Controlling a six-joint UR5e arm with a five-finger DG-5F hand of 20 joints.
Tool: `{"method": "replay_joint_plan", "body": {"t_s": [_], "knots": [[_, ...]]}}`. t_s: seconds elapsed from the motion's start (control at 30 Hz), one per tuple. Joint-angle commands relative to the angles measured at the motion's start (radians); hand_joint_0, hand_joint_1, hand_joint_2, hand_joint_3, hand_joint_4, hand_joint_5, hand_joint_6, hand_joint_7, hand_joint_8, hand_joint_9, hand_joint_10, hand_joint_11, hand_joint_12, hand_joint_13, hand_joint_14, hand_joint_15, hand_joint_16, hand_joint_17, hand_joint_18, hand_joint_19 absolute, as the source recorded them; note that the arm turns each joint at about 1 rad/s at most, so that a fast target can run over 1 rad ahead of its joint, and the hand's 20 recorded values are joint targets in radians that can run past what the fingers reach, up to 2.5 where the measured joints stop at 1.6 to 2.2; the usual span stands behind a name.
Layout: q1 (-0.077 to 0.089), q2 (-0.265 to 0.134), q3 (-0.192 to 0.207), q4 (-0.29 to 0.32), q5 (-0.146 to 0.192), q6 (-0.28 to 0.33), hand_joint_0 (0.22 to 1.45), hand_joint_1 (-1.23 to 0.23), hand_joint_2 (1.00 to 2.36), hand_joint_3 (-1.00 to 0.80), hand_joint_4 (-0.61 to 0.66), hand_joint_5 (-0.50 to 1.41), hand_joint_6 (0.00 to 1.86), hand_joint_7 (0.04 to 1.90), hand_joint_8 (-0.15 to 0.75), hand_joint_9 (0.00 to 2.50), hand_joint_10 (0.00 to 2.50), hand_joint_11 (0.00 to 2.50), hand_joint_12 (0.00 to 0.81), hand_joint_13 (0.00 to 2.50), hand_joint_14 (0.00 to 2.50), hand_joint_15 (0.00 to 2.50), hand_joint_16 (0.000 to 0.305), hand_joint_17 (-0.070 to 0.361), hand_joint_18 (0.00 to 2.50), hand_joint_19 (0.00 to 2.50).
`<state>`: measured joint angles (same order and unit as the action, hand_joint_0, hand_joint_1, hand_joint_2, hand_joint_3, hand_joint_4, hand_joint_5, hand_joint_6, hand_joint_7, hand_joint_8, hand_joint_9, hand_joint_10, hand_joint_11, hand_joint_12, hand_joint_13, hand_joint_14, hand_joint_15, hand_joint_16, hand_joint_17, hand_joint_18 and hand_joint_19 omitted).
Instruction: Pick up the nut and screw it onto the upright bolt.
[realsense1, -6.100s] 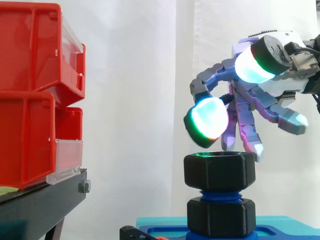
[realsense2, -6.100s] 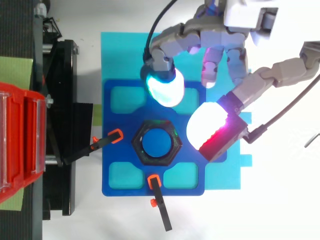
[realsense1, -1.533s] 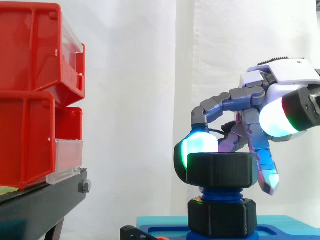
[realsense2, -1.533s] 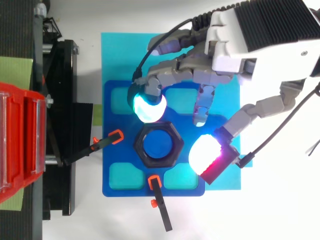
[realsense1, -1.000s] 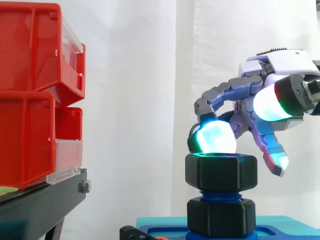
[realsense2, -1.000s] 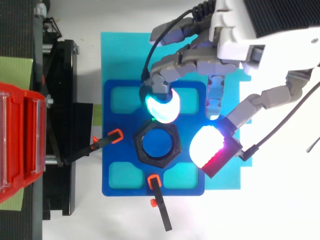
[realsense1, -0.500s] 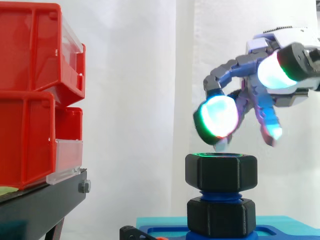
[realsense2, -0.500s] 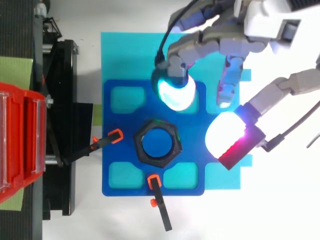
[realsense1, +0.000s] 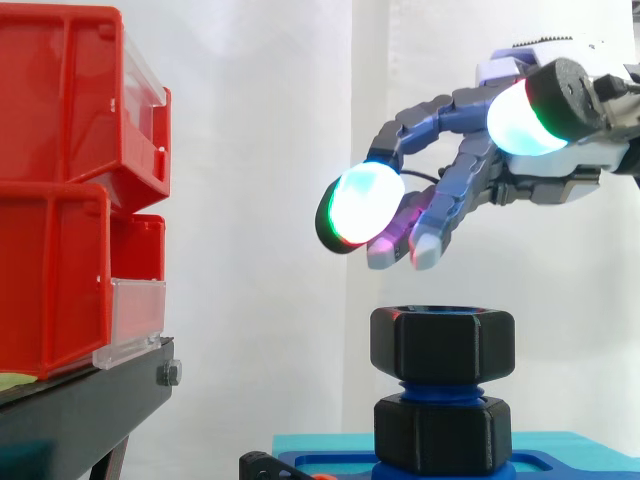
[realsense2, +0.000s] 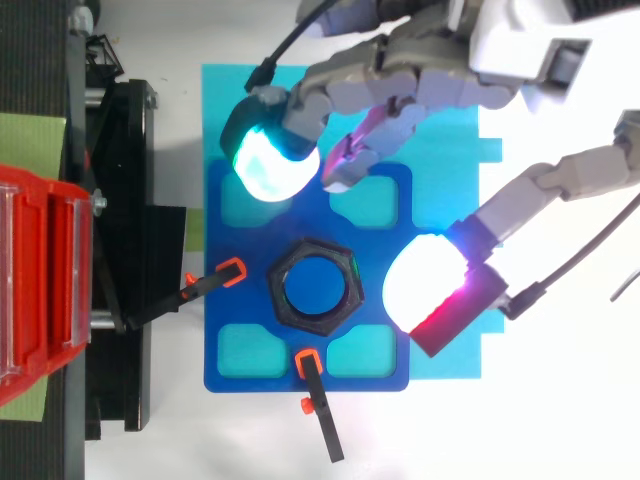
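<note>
Nut (realsense1: 442, 346) up on the threaded top of the upright bolt (realsense1: 440, 388), dead centre of the blue plate (realsense2: 232, 345). Hand (realsense1: 556, 176) hovering above it, clear of it, fingers spread wide and holding nothing, one glowing pad (realsense2: 265, 165) over the plate's top-left corner in the top view. Red bins (realsense1: 70, 190) well off to the left.

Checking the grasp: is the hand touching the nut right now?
No, in the side view the hand is above the nut, with a clear gap between its fingertips and the nut's top.
</note>
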<state>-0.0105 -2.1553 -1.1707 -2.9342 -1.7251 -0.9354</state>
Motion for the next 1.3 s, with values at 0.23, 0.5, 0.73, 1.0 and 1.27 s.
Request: {"method": "replay_joint_plan", "body": {"t_s": [0.23, 0.5, 0.73, 1.0, 1.27], "knots": [[0.011, -0.024, -0.007, 0.038, 0.001, 0.015, 0.44, -0.52, 1.0, -0.5, 0.11, -0.19, 0.5, 0.57, 0.234, 0.59, 0.0, 0.0, 0.354, 0.28, 0.0, 0.0, 0.047, 0.107, 0.0, 0.0], [0.014, -0.035, -0.007, 0.038, 0.001, 0.015, 0.43, -0.51, 1.0, -0.5, 0.08, -0.24, 0.5, 0.54, 0.211, 0.24, 0.0, 0.0, 0.367, 0.03, 0.0, 0.0, 0.053, 0.12, 0.0, 0.0], [0.026, -0.043, -0.009, 0.044, 0.002, 0.015, 0.4, -0.53, 1.0, -0.5, 0.08, -0.27, 0.5, 0.53, 0.218, 0.12, 0.0, 0.0, 0.384, 0.0, 0.0, 0.0, 0.056, 0.126, 0.0, 0.0], [0.043, -0.043, -0.009, 0.03, 0.033, 0.013, 0.36, -0.61, 1.0, -0.5, 0.09, -0.29, 0.5, 0.55, 0.227, 0.0, 0.0, 0.0, 0.405, 0.0, 0.0, 0.0, 0.061, 0.138, 0.0, 0.0], [0.055, -0.043, -0.009, 0.014, 0.042, 0.013, 0.36, -0.57, 1.0, -0.5, 0.12, -0.28, 0.5, 0.57, 0.237, 0.02, 0.0, 0.0, 0.409, 0.0, 0.0, 0.0, 0.062, 0.139, 0.0, 0.0]]}}
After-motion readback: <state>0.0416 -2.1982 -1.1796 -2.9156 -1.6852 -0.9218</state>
